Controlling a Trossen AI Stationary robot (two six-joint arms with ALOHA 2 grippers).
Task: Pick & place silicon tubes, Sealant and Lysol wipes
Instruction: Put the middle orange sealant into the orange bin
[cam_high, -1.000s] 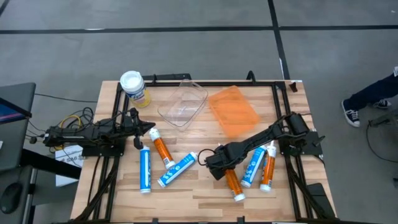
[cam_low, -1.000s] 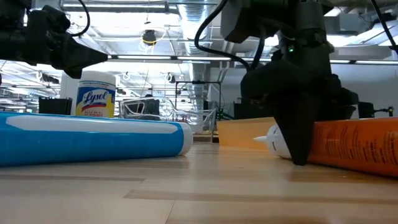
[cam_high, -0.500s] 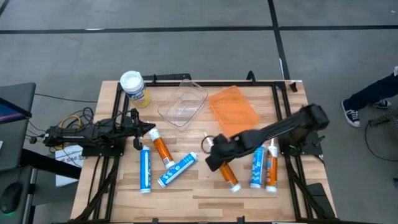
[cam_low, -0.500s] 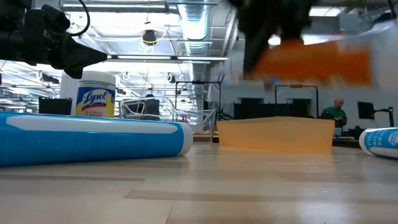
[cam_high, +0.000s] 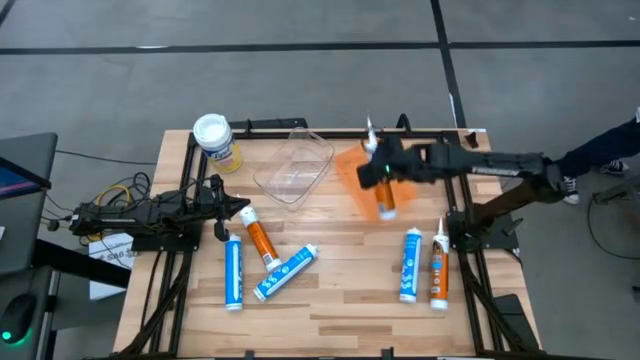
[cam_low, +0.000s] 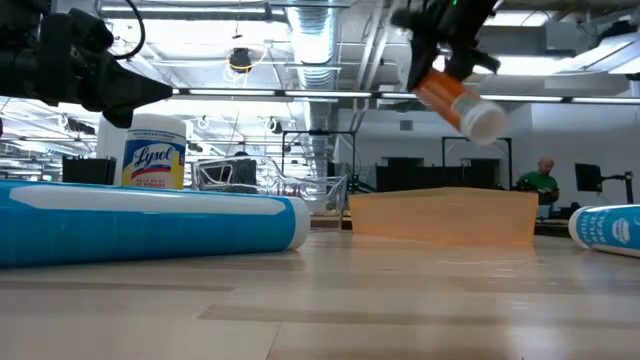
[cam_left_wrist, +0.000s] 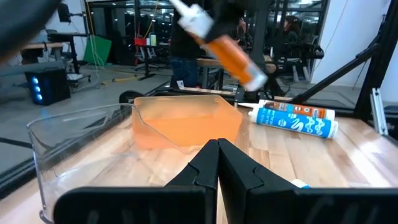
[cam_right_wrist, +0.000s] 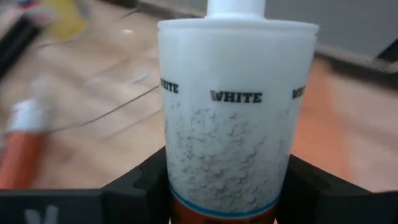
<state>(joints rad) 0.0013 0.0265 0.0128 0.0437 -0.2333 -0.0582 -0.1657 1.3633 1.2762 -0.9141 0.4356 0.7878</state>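
My right gripper (cam_high: 377, 171) is shut on an orange caulk tube (cam_high: 386, 206), held in the air over the orange bin (cam_high: 350, 165). The tube also shows in the low view (cam_low: 456, 98) and the left wrist view (cam_left_wrist: 227, 48). My left gripper (cam_high: 241, 208) is shut and empty at the table's left, above the wood. The Lysol wipes (cam_high: 216, 139) stand upright on their base at the far left corner. A clear bin (cam_high: 293, 167) sits left of the orange one. My right gripper pinches the orange tube's body (cam_right_wrist: 186, 186) between its two fingers (cam_right_wrist: 147, 178), about midway along it. The fingers come from the table's right and lie across the tube. The tube is lifted clear and tilted, nozzle (cam_left_wrist: 186, 11) up and flat end (cam_low: 482, 120) lower.
Several tubes lie flat on the wood: an orange one (cam_high: 261, 241) and two blue ones (cam_high: 233, 272) (cam_high: 285, 272) at the near left, a blue one (cam_high: 410, 265) and an orange one (cam_high: 438, 266) at the near right. A person's legs (cam_high: 600, 150) show beyond the right edge.
My right gripper, shut on the orange tube, has lifted it off the near middle of the table. It has carried the tube up and toward the far edge until it hangs over the orange bin. The tube has kept its nozzle toward the far edge.
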